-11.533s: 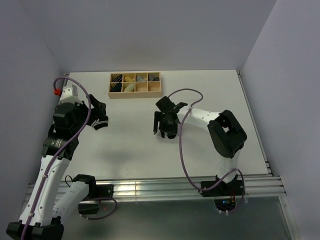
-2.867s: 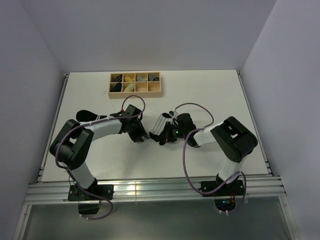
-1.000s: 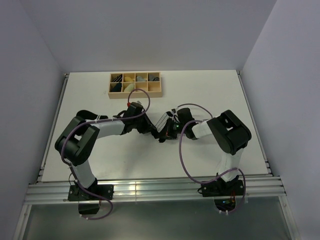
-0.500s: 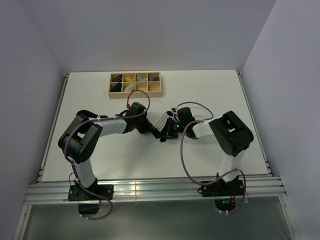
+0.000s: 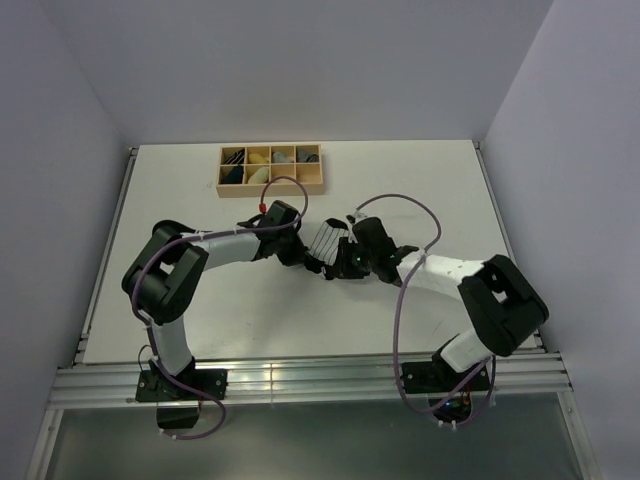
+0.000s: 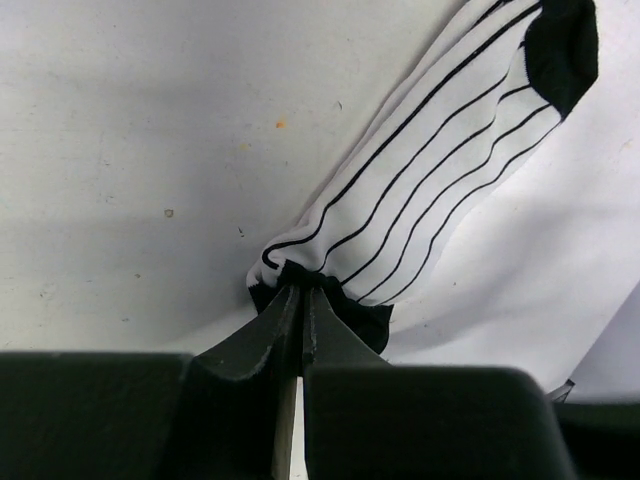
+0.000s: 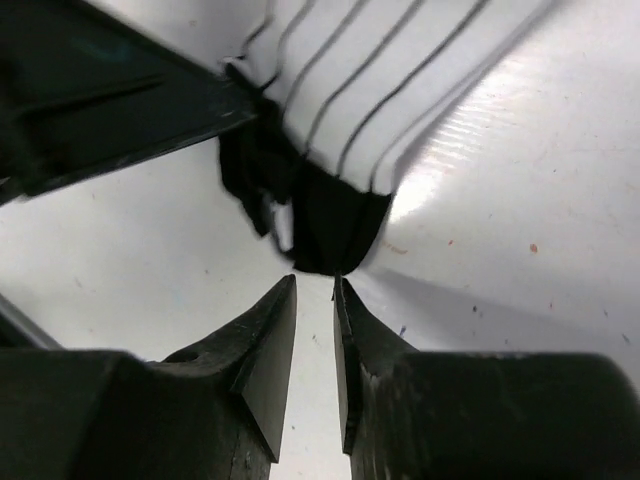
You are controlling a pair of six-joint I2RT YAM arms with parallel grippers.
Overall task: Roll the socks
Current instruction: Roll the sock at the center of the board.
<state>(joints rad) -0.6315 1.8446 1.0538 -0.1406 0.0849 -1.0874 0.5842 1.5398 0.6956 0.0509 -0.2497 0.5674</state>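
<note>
A white sock with thin black stripes point(image 5: 325, 238) point(image 6: 430, 170) lies flat at mid table, its black toe point(image 6: 562, 45) pointing away from the left wrist. My left gripper point(image 6: 300, 290) point(image 5: 303, 257) is shut on its black near end. Black fabric point(image 6: 368, 322) point(image 7: 335, 225) sticks out under that end; I cannot tell whether this is the black sock or the cuff. My right gripper point(image 7: 315, 280) point(image 5: 346, 263) is open a little, its tips just short of the black fabric with nothing between them. In the right wrist view the left fingers point(image 7: 120, 110) show at upper left.
A wooden box with several compartments point(image 5: 271, 191) holding rolled socks stands at the back left of the white table point(image 5: 420, 190). The two arms meet at the middle, cables looping above them. The table's metal front rail point(image 5: 300, 375) runs along the near edge.
The right gripper has nearly closed, just short of the sock's black end, and the right arm's elbow has swung out to the right. The left gripper has closed on that end.
</note>
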